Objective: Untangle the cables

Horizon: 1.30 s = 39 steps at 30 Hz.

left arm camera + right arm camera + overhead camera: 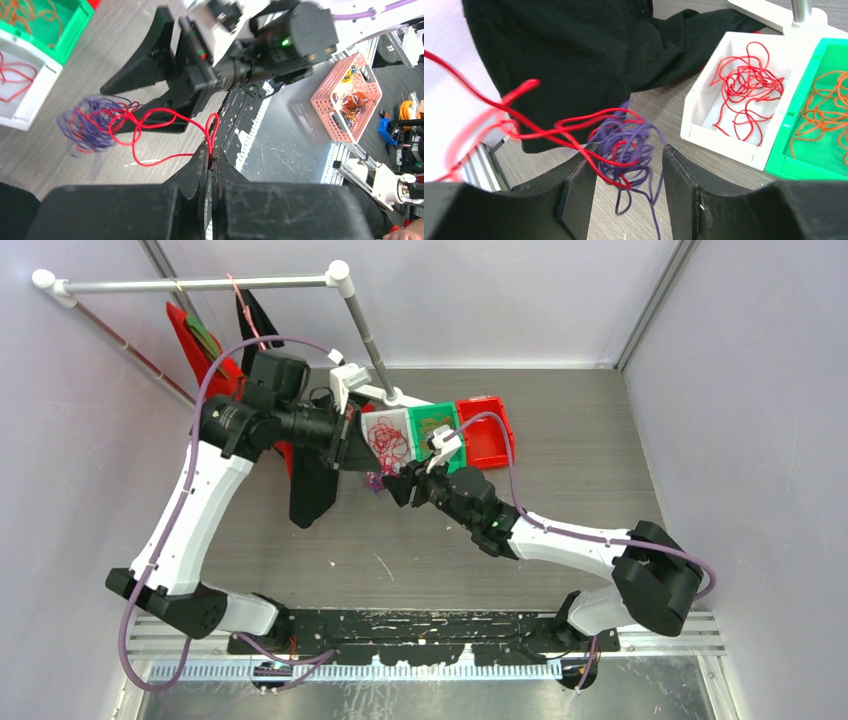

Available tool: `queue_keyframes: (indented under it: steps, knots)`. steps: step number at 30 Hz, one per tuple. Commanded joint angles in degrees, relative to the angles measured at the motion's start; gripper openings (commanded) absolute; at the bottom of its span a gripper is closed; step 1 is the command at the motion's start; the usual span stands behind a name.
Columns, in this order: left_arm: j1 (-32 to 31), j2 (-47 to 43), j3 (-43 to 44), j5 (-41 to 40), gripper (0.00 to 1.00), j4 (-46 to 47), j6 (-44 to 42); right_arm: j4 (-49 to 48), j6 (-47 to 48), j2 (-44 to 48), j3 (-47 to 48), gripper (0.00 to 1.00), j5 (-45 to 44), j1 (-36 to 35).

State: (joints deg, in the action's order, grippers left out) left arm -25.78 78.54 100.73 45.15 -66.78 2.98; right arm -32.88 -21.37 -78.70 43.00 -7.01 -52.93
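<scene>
A tangle of a red cable (pixel 150 117) and a purple cable clump (pixel 87 125) hangs well above the table between the two grippers; it also shows in the top view (pixel 378 480). My left gripper (pixel 211 152) is shut on a loop of the red cable, which stretches from it to the clump. My right gripper (pixel 629 152) is open, its fingers on either side of the purple clump (pixel 631 142), with the red cable (pixel 549 132) crossing its left finger. In the top view the left gripper (pixel 345 445) and right gripper (pixel 397 483) face each other closely.
A white bin (pixel 400 416) holds red cables (pixel 744 85), a green bin (pixel 447 412) holds orange cables (pixel 824 115), and a red bin (pixel 490 430) stands beside them. A black garment (pixel 574 50) lies to the left and a red garment (pixel 195 340) hangs from the rack (pixel 200 284). A pink basket (pixel 350 97) is off the table.
</scene>
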Motion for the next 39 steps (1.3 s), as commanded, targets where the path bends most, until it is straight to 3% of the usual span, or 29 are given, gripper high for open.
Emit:
queue_keyframes:
  steps: [1, 12, 23, 27, 32, 39]
  knots:
    - [-0.1, 1.8, 7.5, 4.0, 0.0, -1.4, 0.7, -2.1, -0.6, -0.6, -0.6, 0.54, -3.7, -0.3]
    - [-0.1, 2.7, 20.8, 3.4, 0.0, -4.3, 0.7, 2.6, -0.1, -0.5, -1.2, 0.53, -6.1, -0.3]
    - [-0.2, 5.1, 36.2, -4.0, 0.0, -4.3, 0.4, 3.3, -4.2, 4.5, -9.1, 0.53, -6.0, -0.3]
    - [-0.1, 4.3, 32.8, -3.9, 0.0, -3.2, 0.8, 4.9, -2.8, 9.6, -9.9, 0.53, -7.5, -0.3]
    - [-0.1, 2.1, 25.2, -3.4, 0.0, -0.7, 0.6, 10.3, 2.7, 15.7, -5.8, 0.62, -6.7, -0.3]
    - [-0.2, 1.9, 21.0, -2.0, 0.0, -1.1, 0.8, 6.8, 10.9, 14.8, 2.7, 0.73, 4.1, -0.2]
